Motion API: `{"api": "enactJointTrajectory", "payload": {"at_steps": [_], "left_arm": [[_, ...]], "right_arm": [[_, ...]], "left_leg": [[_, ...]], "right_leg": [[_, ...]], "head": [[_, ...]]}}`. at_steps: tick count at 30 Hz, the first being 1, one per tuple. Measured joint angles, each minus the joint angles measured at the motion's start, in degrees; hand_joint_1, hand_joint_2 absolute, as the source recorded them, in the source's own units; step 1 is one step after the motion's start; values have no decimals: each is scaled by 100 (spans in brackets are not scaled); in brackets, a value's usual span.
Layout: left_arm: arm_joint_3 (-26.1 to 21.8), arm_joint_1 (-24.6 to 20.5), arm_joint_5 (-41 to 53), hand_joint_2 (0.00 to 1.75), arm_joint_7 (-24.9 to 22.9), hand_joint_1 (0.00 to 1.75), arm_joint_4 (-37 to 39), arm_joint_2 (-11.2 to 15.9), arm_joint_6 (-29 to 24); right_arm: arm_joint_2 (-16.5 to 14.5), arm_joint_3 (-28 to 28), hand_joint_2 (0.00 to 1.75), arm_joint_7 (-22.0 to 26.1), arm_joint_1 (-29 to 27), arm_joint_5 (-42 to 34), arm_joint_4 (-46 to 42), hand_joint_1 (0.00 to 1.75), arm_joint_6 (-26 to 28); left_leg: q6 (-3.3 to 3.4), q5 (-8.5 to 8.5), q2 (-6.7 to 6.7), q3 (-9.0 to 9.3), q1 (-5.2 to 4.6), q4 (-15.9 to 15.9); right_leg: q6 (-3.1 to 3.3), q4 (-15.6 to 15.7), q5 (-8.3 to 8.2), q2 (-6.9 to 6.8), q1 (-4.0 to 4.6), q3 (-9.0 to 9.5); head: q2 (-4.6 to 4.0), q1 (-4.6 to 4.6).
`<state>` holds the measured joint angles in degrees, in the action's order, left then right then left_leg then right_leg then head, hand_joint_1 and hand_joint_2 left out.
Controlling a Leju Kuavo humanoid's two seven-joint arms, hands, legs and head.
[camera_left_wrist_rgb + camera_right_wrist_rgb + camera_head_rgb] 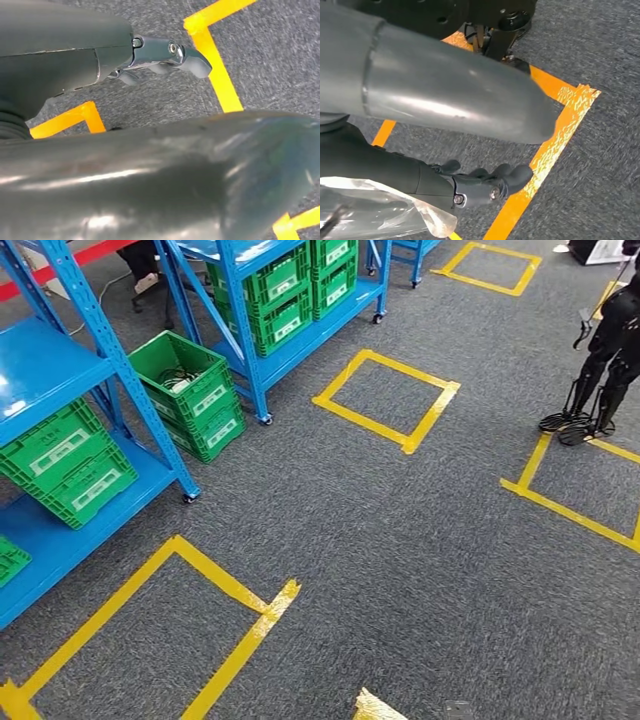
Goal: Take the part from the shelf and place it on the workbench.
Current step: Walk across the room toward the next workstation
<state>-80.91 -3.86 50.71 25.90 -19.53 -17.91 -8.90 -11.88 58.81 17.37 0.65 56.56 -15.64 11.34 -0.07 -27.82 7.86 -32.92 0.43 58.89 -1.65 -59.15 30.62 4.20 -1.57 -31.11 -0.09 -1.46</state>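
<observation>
Carrying has yet to start: your right robot hand (482,187) seems empty, low over carpet; left robot hand (166,55) hangs released. Pickup and placement remain; no table visible.

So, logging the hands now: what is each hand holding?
Left hand: holds nothing, fingers loosely extended.
Right hand: holds nothing.

Blue shelf (45,370), green crates (192,395), speckled grey carpet (392,540), yellow tape squares (389,400), seemingly clear plastic bag (376,210).
</observation>
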Motion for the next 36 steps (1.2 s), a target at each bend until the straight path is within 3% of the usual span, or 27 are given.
{"api": "enactJointTrajectory", "payload": {"at_steps": [2,4,6,7,8,9,11,13,15,16,18,20,21,22,23,25,26,28,29,30,31,33,35,36], "left_arm": [[0,14,-11,0,2,0,3,-1,-1],[1,-6,-17,0,4,0,5,-4,-1],[3,-20,-14,0,4,0,7,-4,-1],[3,-15,-13,0,4,0,8,-4,-1],[3,-7,-14,0,4,0,8,-3,-2],[3,1,-14,0,4,0,8,-3,-2],[3,-6,-16,0,4,0,8,2,-5],[5,-30,-17,0,5,0,9,3,-13],[7,-27,-20,0,5,0,10,3,-17],[7,-15,-23,0,5,0,11,2,-17],[7,-11,-24,0,3,0,12,-2,-17],[8,-24,-19,0,2,0,17,-6,-17],[8,-28,-17,0,1,0,21,-6,-17],[9,-27,-17,0,1,0,26,-7,-18],[9,-25,-18,0,1,0,31,-7,-19],[9,-21,-21,0,0,0,38,-6,-21],[9,-25,-21,0,0,0,41,-3,-23],[9,-31,-22,0,-1,0,45,1,-30],[9,-29,-22,0,-2,0,46,3,-33],[9,-20,-22,0,-3,0,47,5,-37],[9,-10,-24,0,-4,0,48,12,-40],[9,-7,-29,0,-7,0,52,17,-51],[10,-29,-32,0,-10,0,57,14,-57],[11,-38,-32,0,-11,0,58,15,-57]], "right_arm": [[1,1,0,8,6,24,2,0,0],[2,1,0,16,1,48,2,0,0],[5,2,0,17,-11,64,2,0,0],[8,3,0,16,-10,68,1,0,0],[9,3,0,16,-6,72,2,0,0],[10,3,0,15,-1,76,2,0,0],[10,3,0,12,4,83,5,0,0],[11,3,0,2,5,96,8,0,0],[12,3,0,-11,20,130,10,0,2],[13,3,0,-31,29,158,10,0,11],[14,2,0,-100,37,219,10,0,60],[15,1,0,-181,18,277,10,0,115],[16,1,0,-208,5,305,10,0,131],[16,1,0,-225,-6,338,10,0,146],[17,1,0,-234,-9,370,10,0,162],[19,-9,0,-245,-6,444,10,0,192],[19,-20,0,-254,-5,481,14,0,203],[20,-41,0,-282,-6,552,25,0,229],[22,-49,0,-299,-8,590,31,0,251],[22,-60,0,-314,-9,629,32,0,275],[21,-74,0,-327,-10,670,34,0,296],[20,-117,0,-339,-10,741,38,0,322],[23,-159,0,-356,-23,794,41,0,344],[25,-174,0,-367,-33,812,42,0,357]], "left_leg": [[-51,-110,-197,-89,-8,179],[-96,-416,-565,-376,-18,788],[-114,-661,-707,-701,-9,1457],[-108,-646,-723,-757,-8,1572],[-91,-527,-738,-706,-11,1472],[-55,-329,-781,-558,-24,1178],[56,-30,-1077,-193,-101,457],[137,4,-1301,-27,-180,100],[166,-2,-1200,-14,-185,23],[181,19,-1124,6,-167,-25],[217,66,-976,59,-113,-115],[238,80,-816,61,-88,-131],[242,81,-729,59,-82,-128],[241,78,-643,63,-79,-124],[236,74,-558,68,-75,-115],[198,49,-391,74,-56,-79],[167,30,-314,62,-54,-44],[100,13,-176,10,-53,13],[69,22,-113,-16,-50,25],[43,35,-50,-38,-41,26],[20,32,-38,-50,-36,38],[-36,-121,-272,-166,-44,289],[-92,-464,-612,-488,-43,976],[-109,-605,-684,-666,-33,1340]], "right_leg": [[77,21,-10,-153,-3,27],[144,34,5,-336,17,47],[182,35,30,-532,47,58],[192,35,43,-617,59,68],[196,35,57,-692,71,84],[197,36,75,-762,84,110],[178,40,120,-894,112,160],[138,49,152,-1031,135,190],[88,78,169,-1180,151,228],[62,71,198,-1157,148,240],[14,-211,395,-873,132,126],[-23,-914,700,-538,101,-233],[-41,-1249,791,-474,92,-428],[-54,-1429,776,-449,86,-564],[-66,-1399,650,-436,81,-606],[-87,-772,192,-324,54,-407],[-96,-421,41,-171,32,-270],[-71,-56,-41,53,1,-88],[-42,-41,-19,79,5,-65],[-3,-40,-28,14,4,-49],[29,-29,-38,-54,3,-42],[103,0,-47,-201,-10,-13],[157,10,-28,-384,5,10],[169,10,-16,-480,16,14]], "head": [[0,36],[0,88],[0,102],[0,102],[0,103],[0,104],[0,103],[0,105],[0,107],[0,94],[0,70],[0,37],[0,26],[0,20],[0,19],[0,17],[0,11],[0,7],[0,5],[0,9],[0,9],[0,54],[0,103],[0,107]]}}
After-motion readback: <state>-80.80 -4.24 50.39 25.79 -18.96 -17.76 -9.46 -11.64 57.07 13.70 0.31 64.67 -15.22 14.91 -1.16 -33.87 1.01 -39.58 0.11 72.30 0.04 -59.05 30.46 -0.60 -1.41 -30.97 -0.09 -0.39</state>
